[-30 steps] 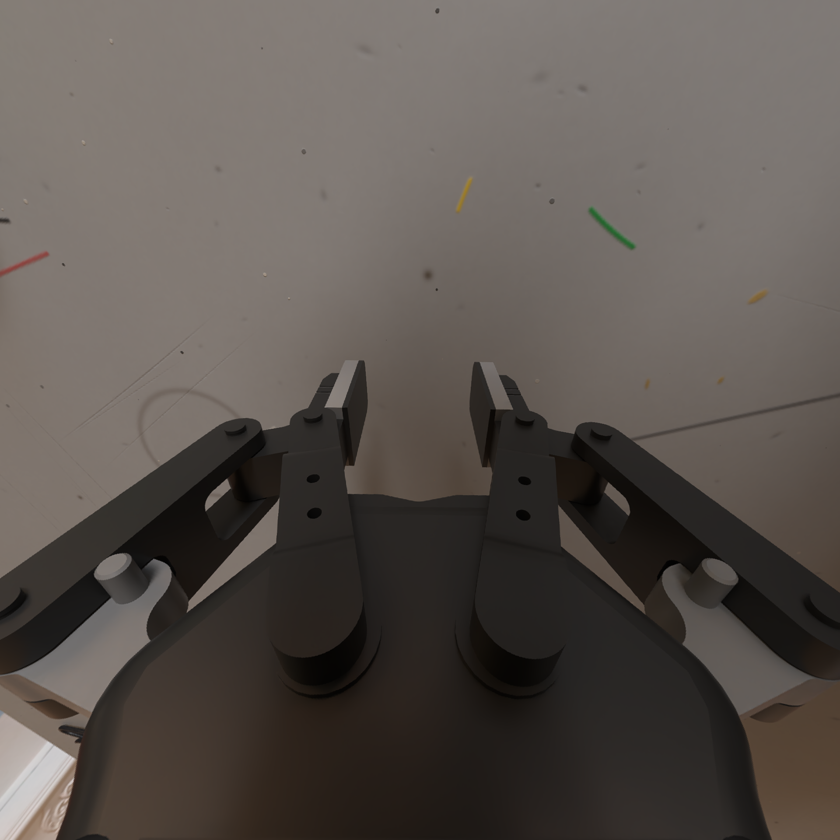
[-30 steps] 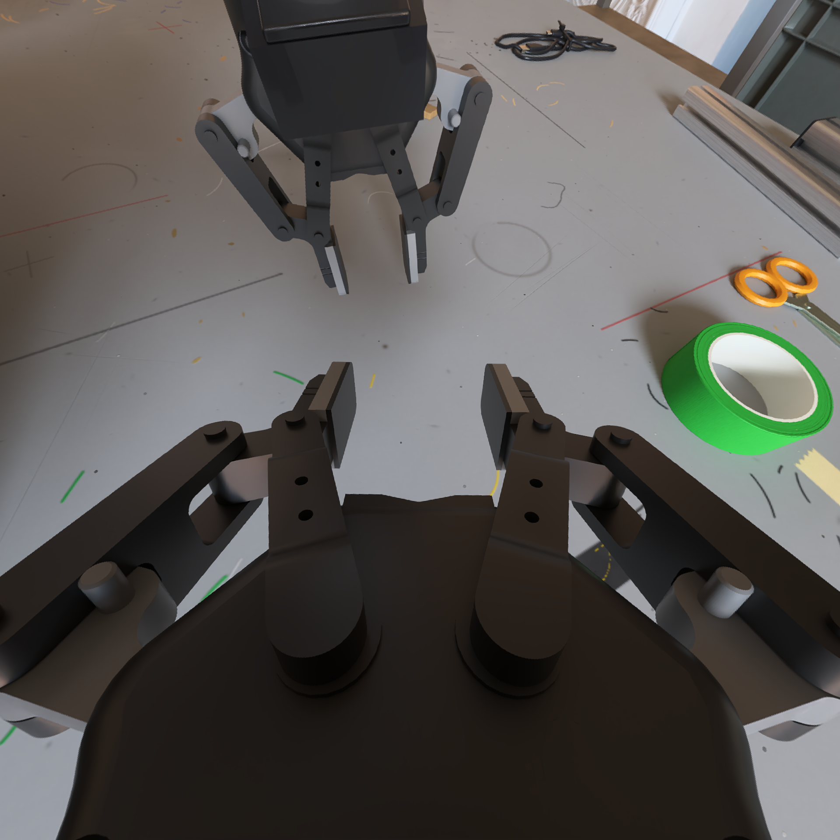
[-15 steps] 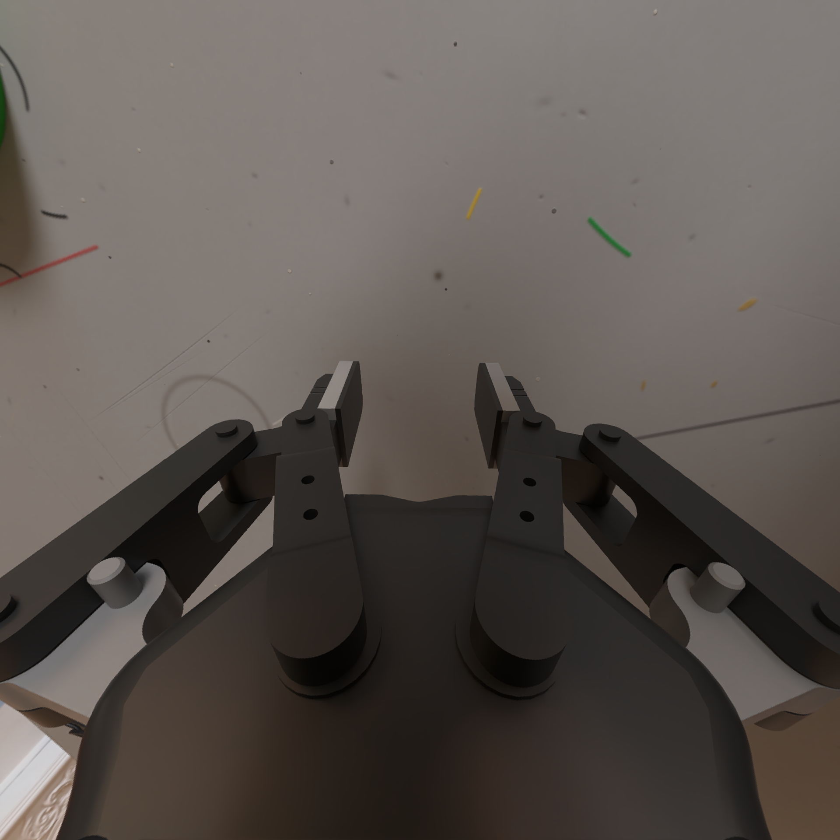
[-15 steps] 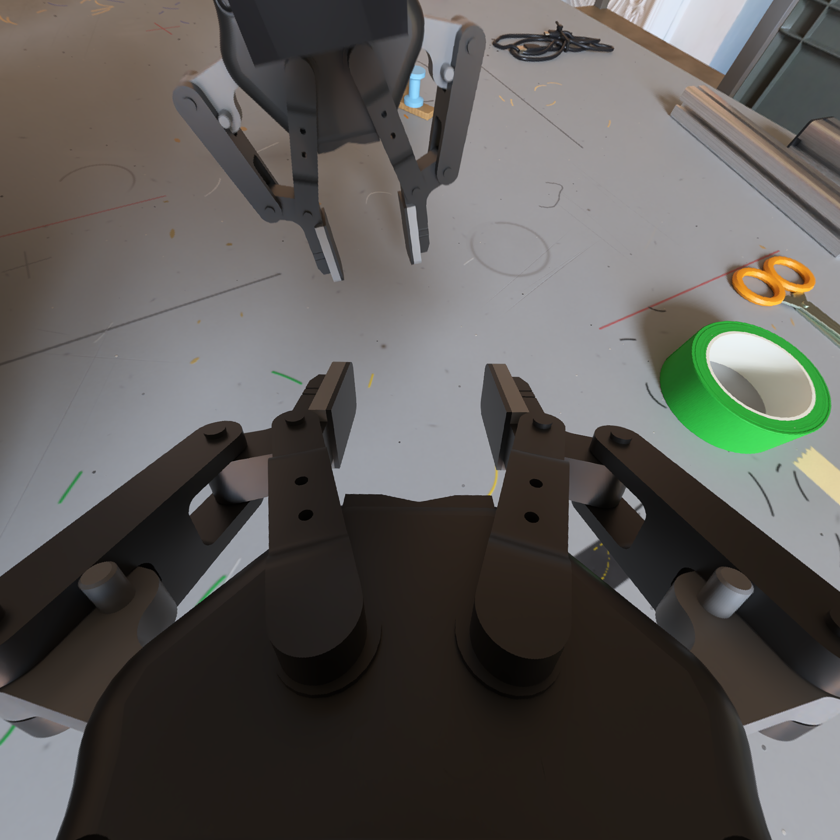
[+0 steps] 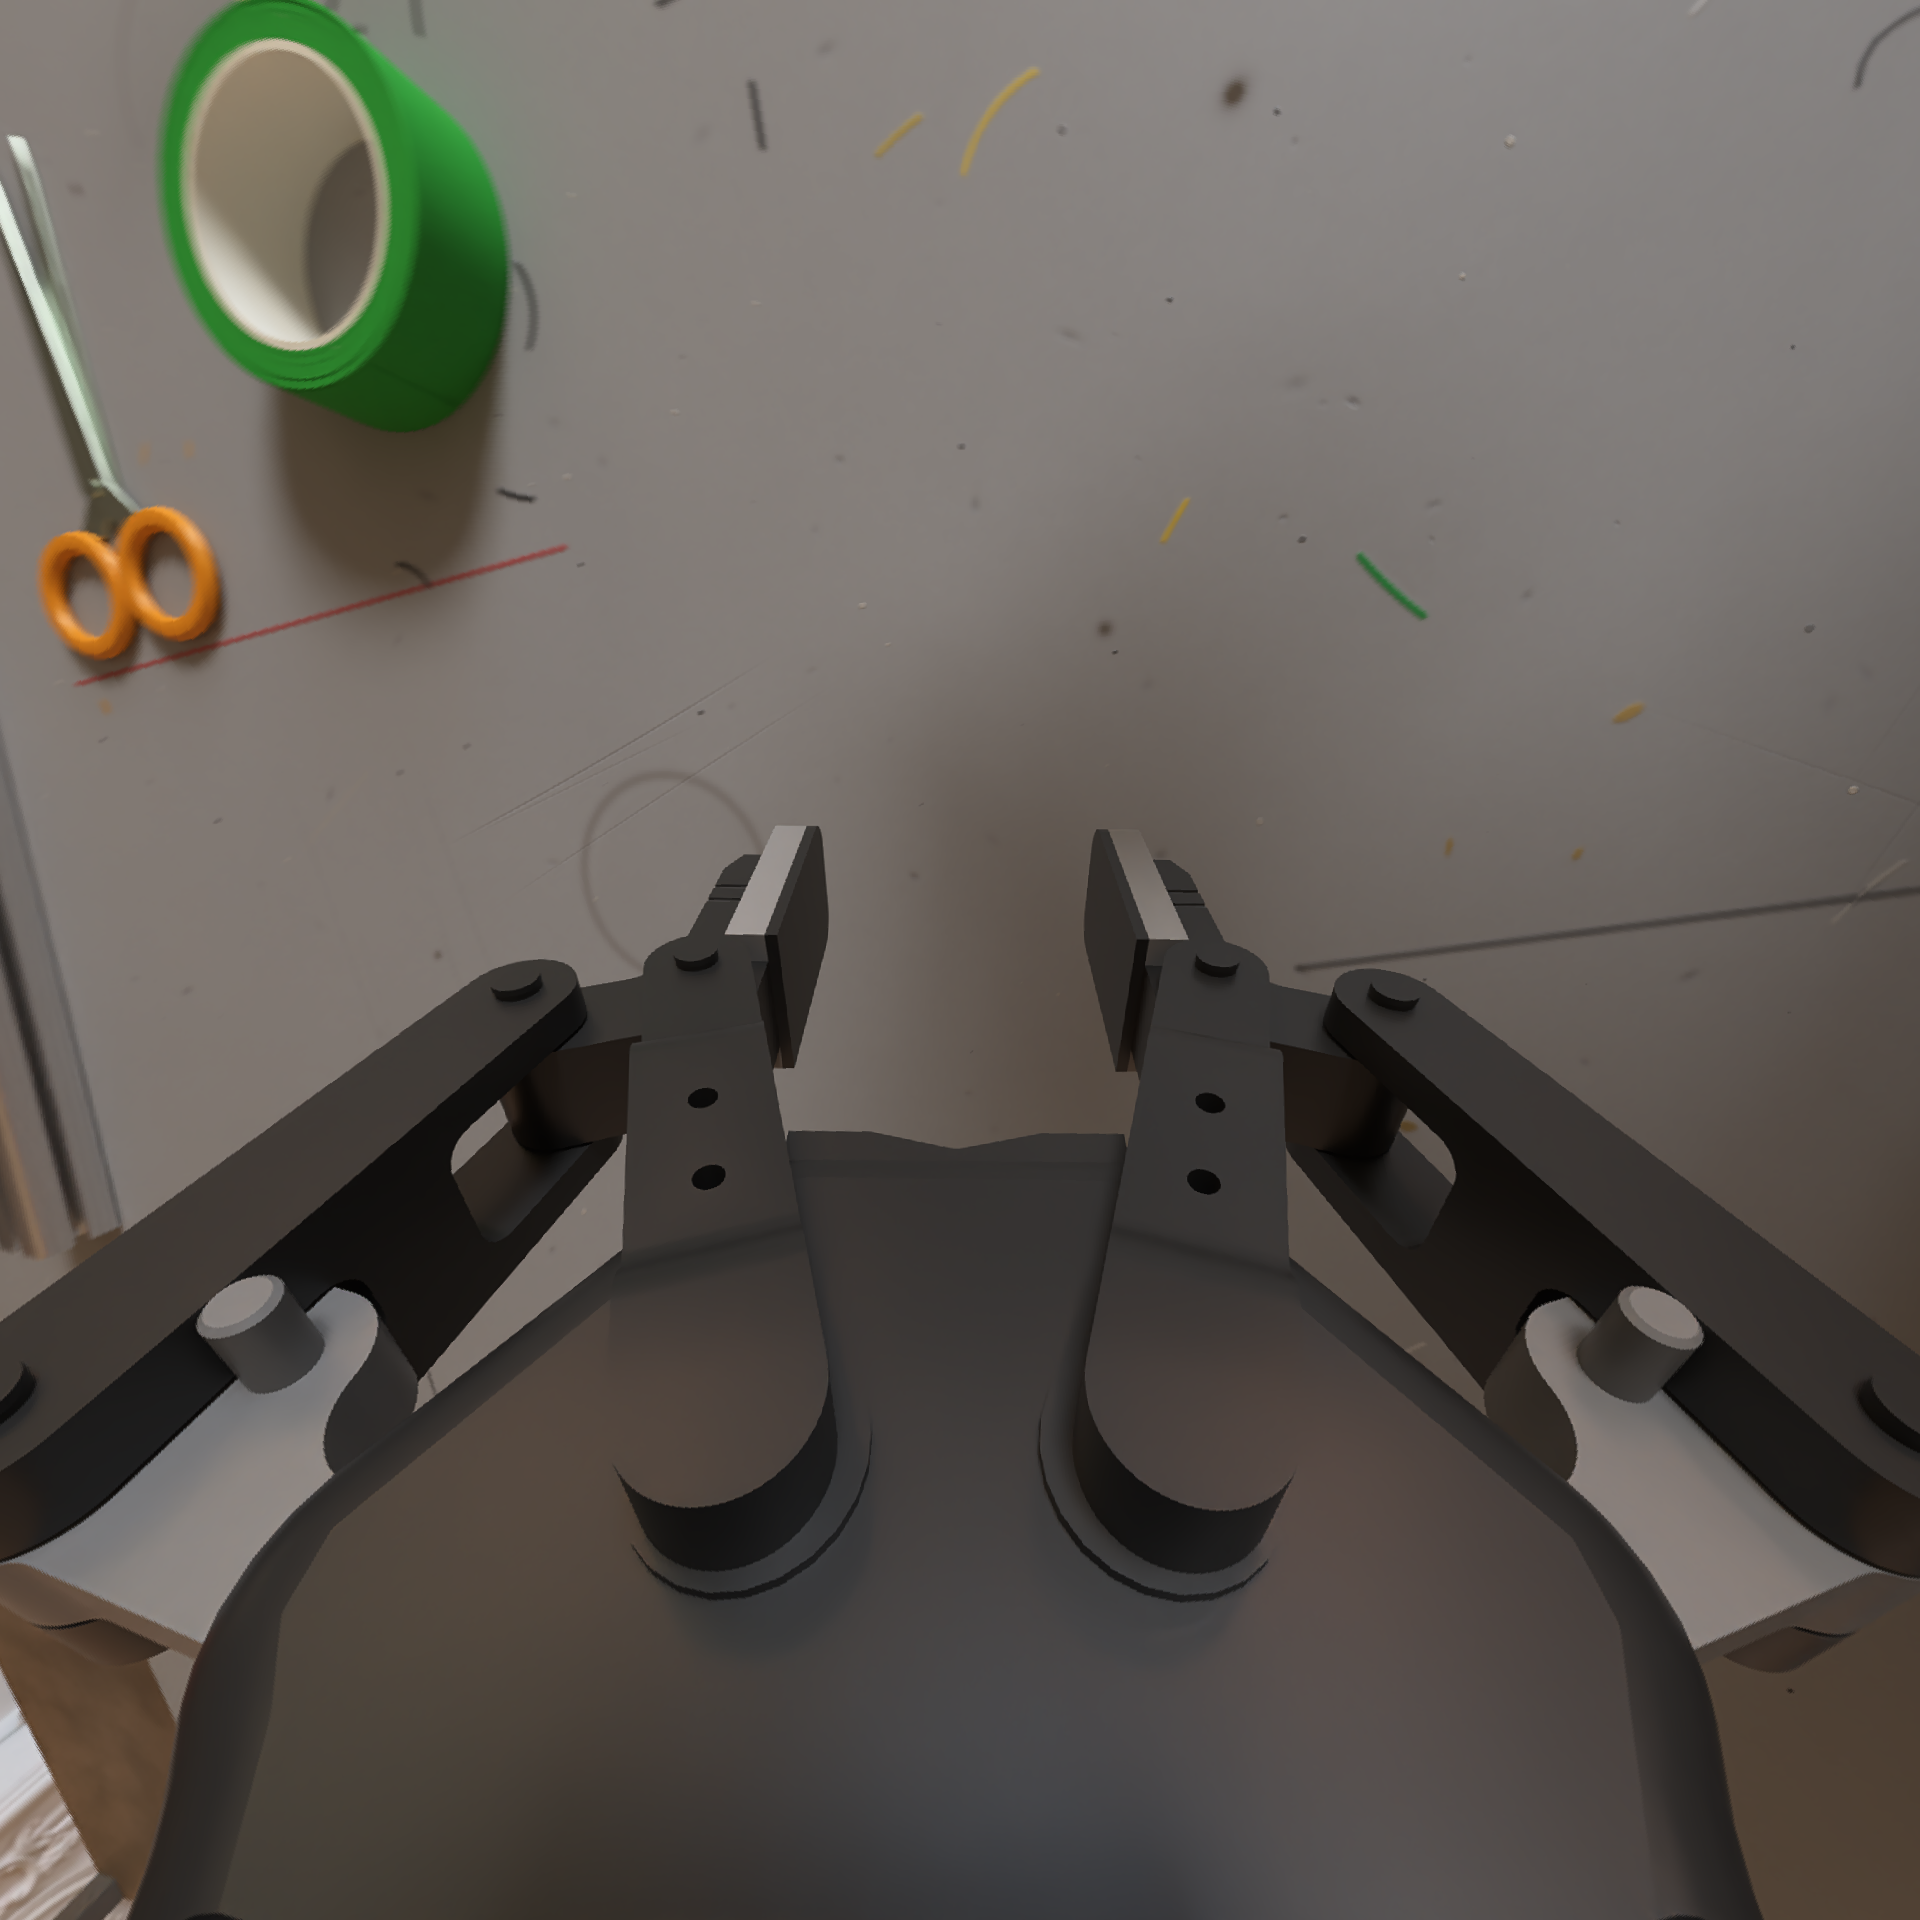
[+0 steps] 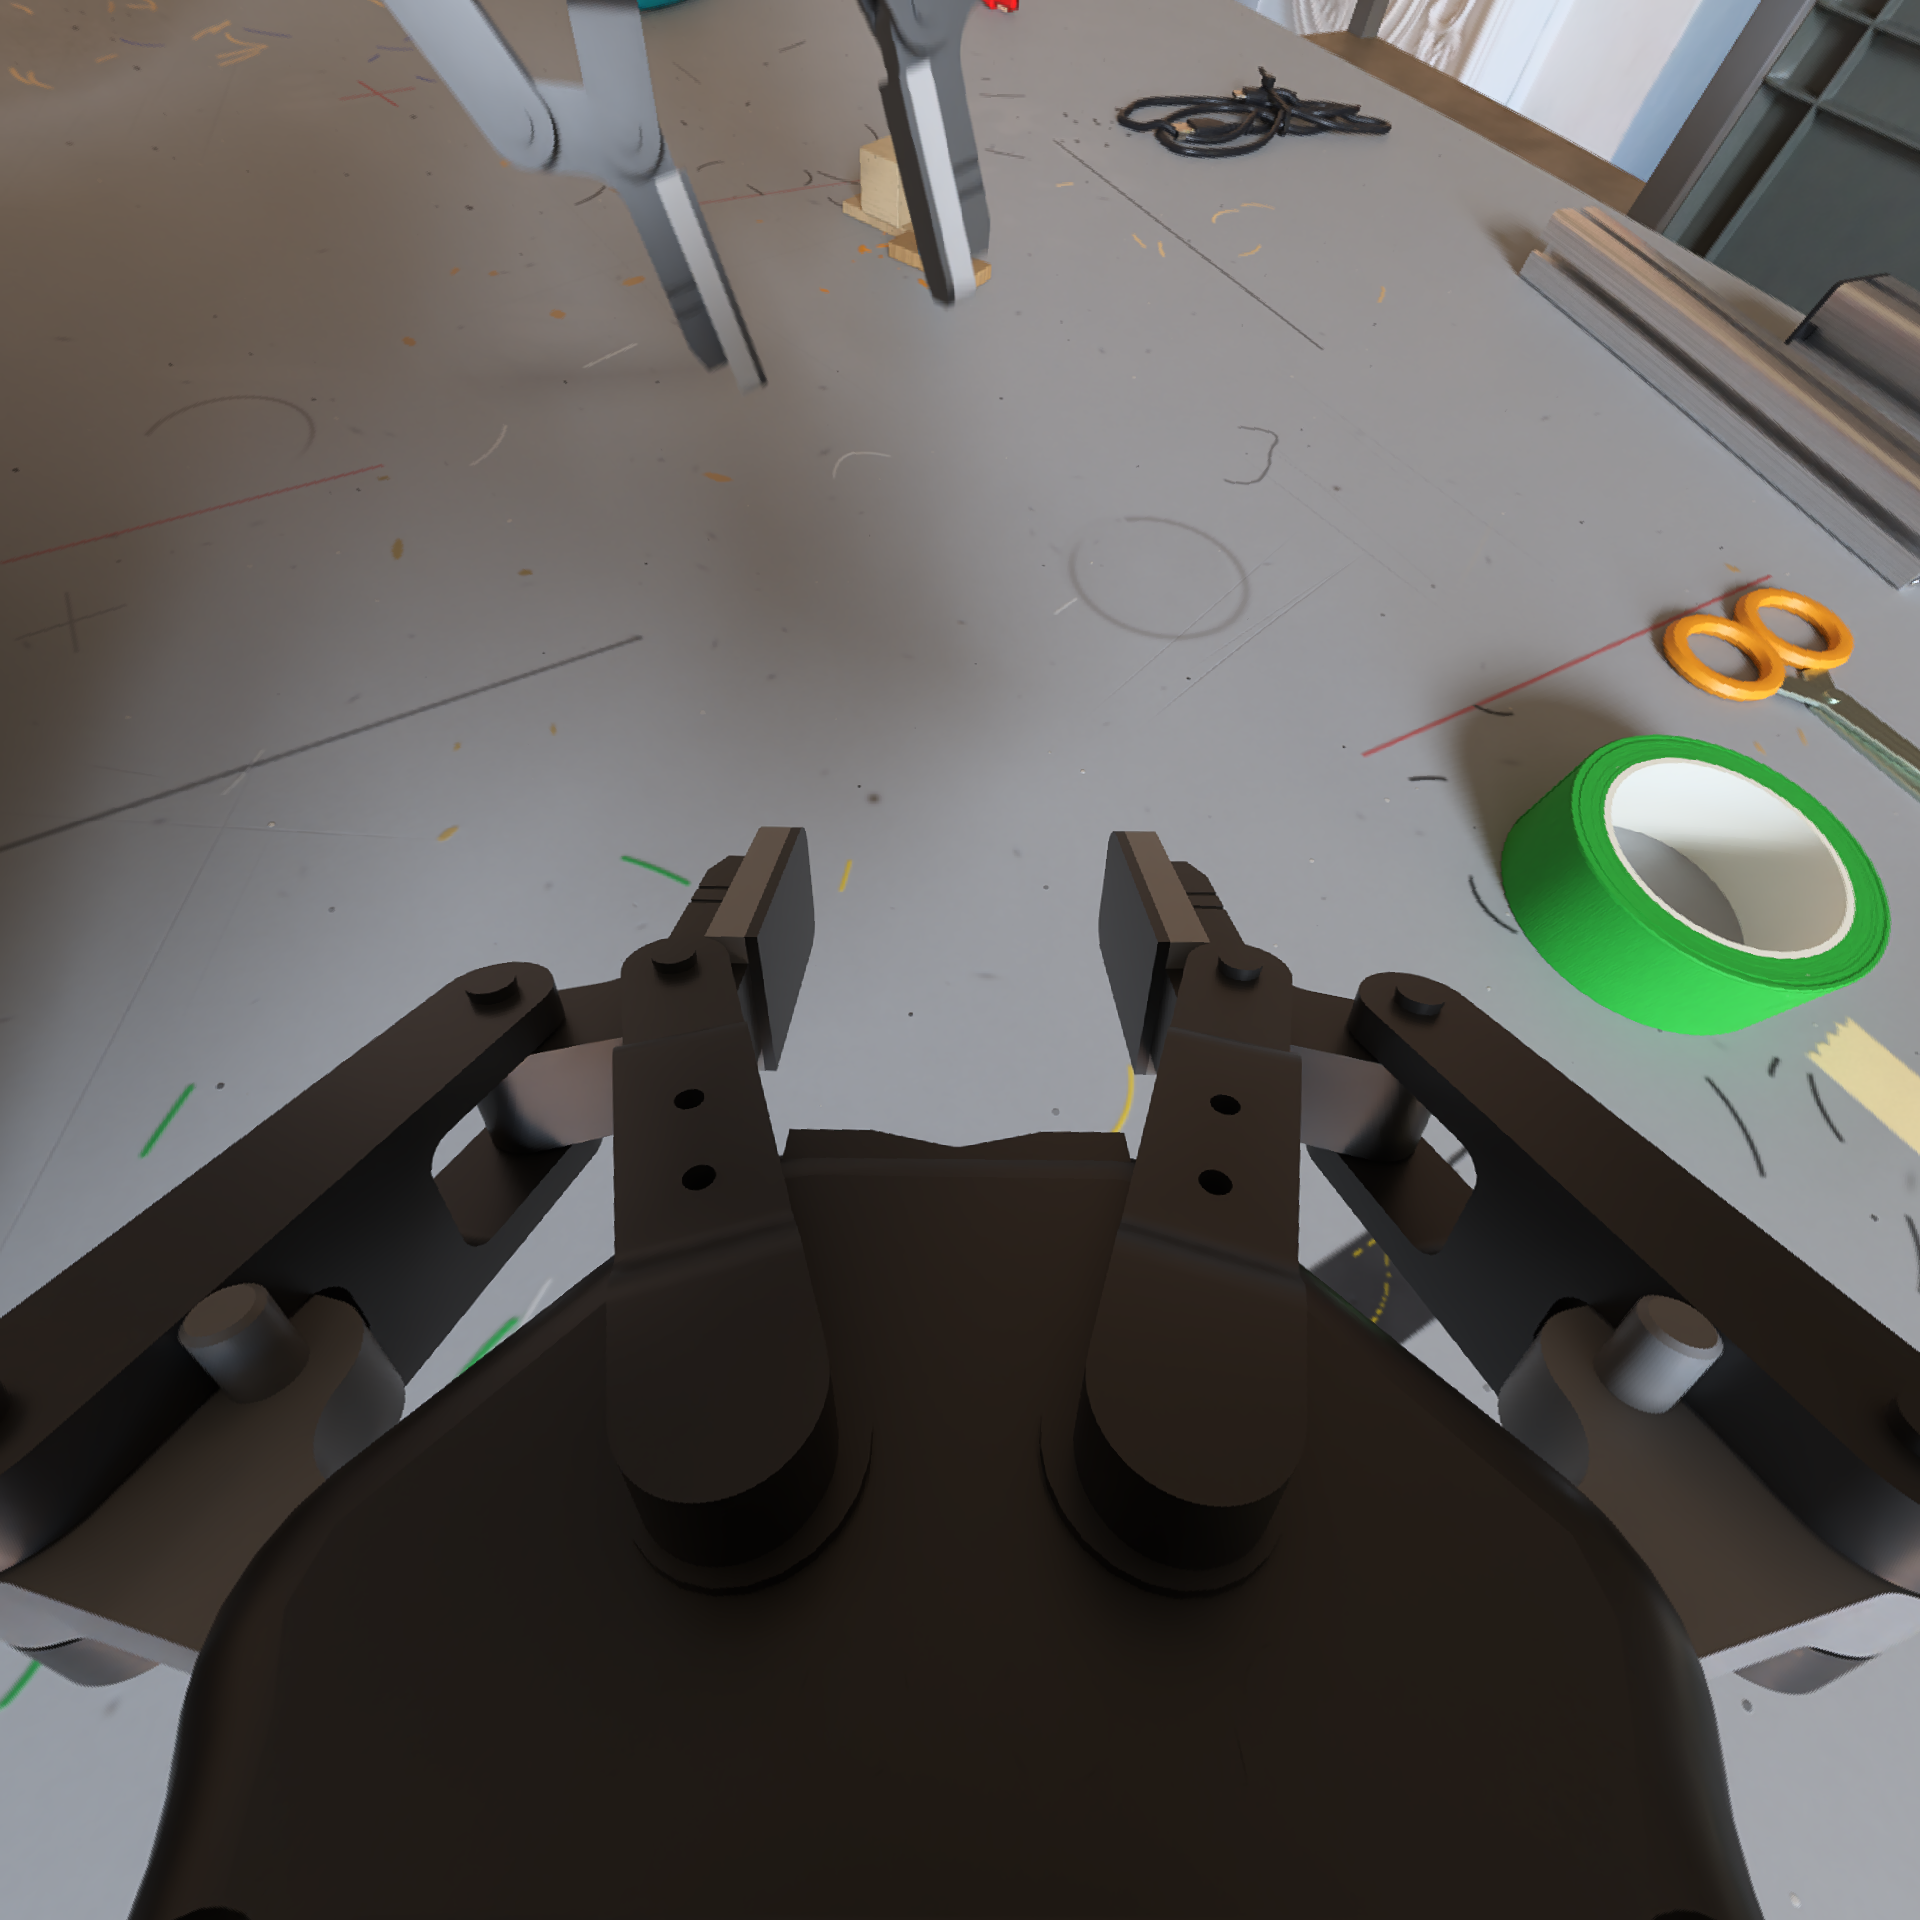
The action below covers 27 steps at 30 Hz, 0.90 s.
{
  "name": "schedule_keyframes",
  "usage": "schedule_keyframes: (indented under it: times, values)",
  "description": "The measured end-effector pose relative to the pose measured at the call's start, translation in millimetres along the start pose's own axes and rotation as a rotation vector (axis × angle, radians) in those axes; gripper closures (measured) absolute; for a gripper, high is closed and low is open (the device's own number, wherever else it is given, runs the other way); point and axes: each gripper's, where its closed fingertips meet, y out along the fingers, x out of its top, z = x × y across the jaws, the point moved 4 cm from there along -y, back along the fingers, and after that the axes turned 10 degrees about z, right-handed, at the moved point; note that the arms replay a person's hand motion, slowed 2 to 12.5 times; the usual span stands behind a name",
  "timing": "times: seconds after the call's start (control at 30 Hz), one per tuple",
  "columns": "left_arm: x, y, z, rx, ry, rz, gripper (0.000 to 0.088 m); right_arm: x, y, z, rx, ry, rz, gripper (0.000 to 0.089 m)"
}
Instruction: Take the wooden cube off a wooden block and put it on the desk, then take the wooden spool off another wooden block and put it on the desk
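A wooden cube (image 6: 881, 166) sits on a flat wooden block (image 6: 914, 241) toward the far edge of the grey desk (image 6: 727, 644), half hidden behind one finger of the left gripper (image 6: 847, 332), which hangs above it, jaws wide and empty. The right gripper (image 6: 956, 914) hovers nearer, equally wide. Green tape (image 6: 1704, 883) and orange-handled scissors (image 6: 1766, 649) lie by the right edge.

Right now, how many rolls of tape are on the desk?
1: a green tape roll lying flat beside the orange-handled scissors, off to the right tool's right. Others may be out of view.
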Motion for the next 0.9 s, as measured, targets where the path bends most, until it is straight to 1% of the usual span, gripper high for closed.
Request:
schedule_keyframes:
  times: [0.2, 0.4, 0.63, 0.9]
  values:
    - [-19.2, -29.8, 16.6, 0.074, -0.076, -0.043, 0.0431, 1.0, -1.8, -0.9, -0.001, 0.003, -0.009, 0.0392]
    - [-47.2, -54.6, 33.5, 0.134, -0.166, -0.045, 0.0437, 2.4, -3.4, -1.5, -0.002, 0.004, -0.019, 0.0393]
    - [-88.6, -73.4, 51.9, 0.183, -0.271, 0.000, 0.0444, 3.7, -4.5, -1.7, 0.000, 0.007, -0.029, 0.0395]
    - [-141.3, -77.2, 67.4, 0.202, -0.386, 0.097, 0.0453, 3.9, -4.4, -1.8, -0.001, 0.007, -0.031, 0.0400]
